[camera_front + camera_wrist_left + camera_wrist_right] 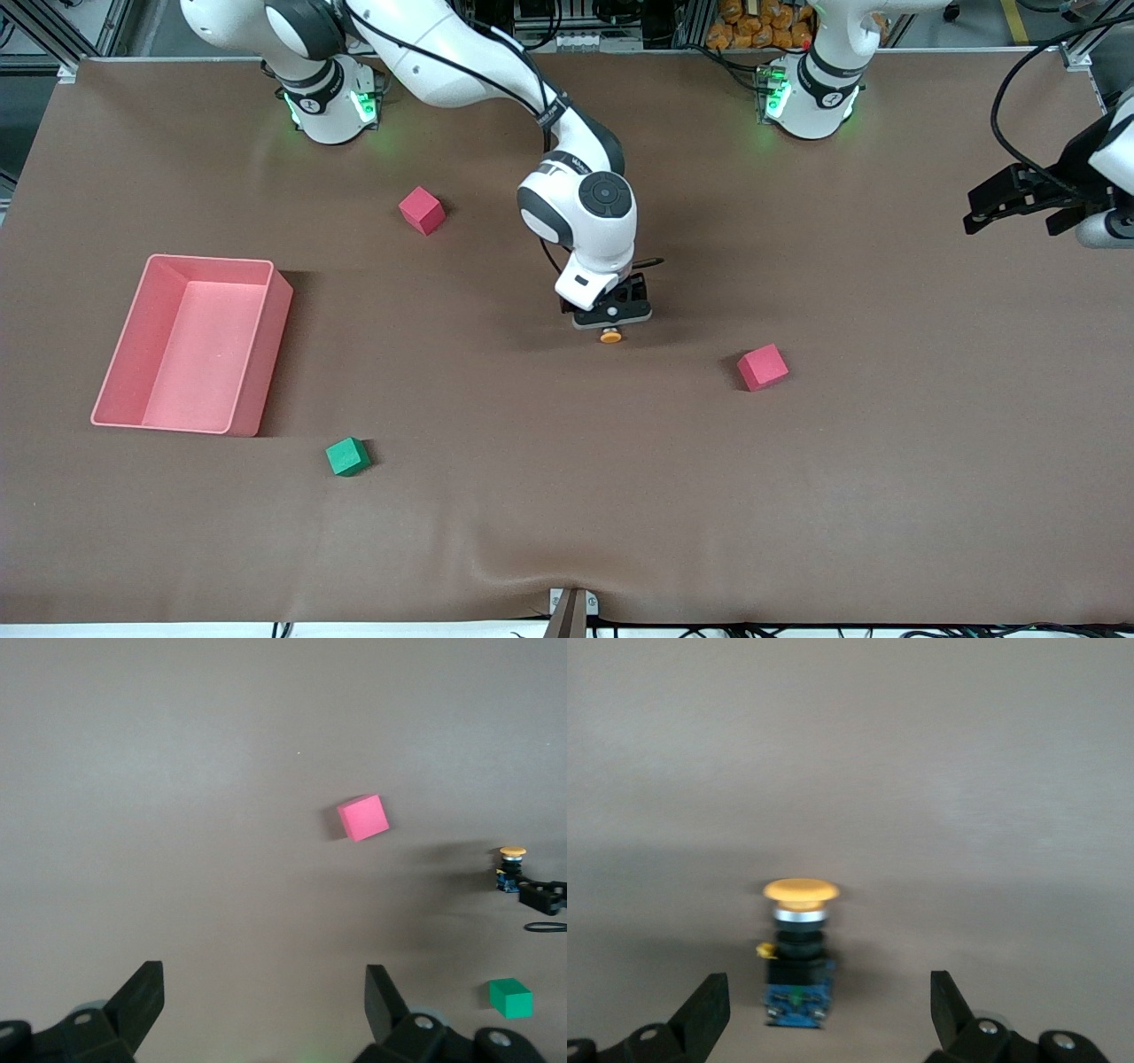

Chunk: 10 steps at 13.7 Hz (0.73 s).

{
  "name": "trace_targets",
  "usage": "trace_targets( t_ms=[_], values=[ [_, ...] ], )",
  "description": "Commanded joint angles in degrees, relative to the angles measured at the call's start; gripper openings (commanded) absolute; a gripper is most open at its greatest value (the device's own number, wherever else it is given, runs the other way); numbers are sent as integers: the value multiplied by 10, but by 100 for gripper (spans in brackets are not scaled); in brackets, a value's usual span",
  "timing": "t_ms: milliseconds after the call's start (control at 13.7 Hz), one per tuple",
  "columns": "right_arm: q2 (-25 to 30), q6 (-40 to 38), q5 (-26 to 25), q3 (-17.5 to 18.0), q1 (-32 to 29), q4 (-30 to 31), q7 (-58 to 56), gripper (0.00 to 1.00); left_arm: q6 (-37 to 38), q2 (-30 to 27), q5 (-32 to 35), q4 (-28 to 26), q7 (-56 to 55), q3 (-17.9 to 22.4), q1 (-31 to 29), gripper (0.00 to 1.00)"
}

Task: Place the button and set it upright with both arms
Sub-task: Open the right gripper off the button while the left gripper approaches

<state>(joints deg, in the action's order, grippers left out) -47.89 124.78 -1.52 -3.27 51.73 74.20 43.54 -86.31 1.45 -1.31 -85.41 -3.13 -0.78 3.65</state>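
The button (610, 336) lies on the brown table near its middle. In the right wrist view (799, 948) it shows in profile, lying on its side: orange cap, black body, bluish end. My right gripper (611, 317) hangs low right over it, open (827, 981). The bluish end lies on the table below the fingertips (709, 1001). My left gripper (1010, 220) waits up in the air over the left arm's end of the table, open and empty (263, 979). The left wrist view also shows the button (509, 866).
A pink-red cube (762, 367) lies beside the button toward the left arm's end, slightly nearer the front camera. Another pink-red cube (422, 210) lies farther back. A green cube (347, 456) and a pink bin (266, 354) are toward the right arm's end.
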Motion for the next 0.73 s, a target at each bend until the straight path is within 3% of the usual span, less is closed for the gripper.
trace_targets(
  t_ms=[0, 292, 658],
  values=[
    [43, -59, -3, 6, -40, 10, -14, 100, -10, 12, 4, 9, -7, -4, 13, 100],
    [66, -144, -4, 5, -108, 15, -87, 100, -10, 57, -13, 12, -49, -7, 35, 100],
    [77, -141, -7, 5, -249, 30, -170, 100, -10, 138, -16, 57, -146, -7, 112, 100]
  ],
)
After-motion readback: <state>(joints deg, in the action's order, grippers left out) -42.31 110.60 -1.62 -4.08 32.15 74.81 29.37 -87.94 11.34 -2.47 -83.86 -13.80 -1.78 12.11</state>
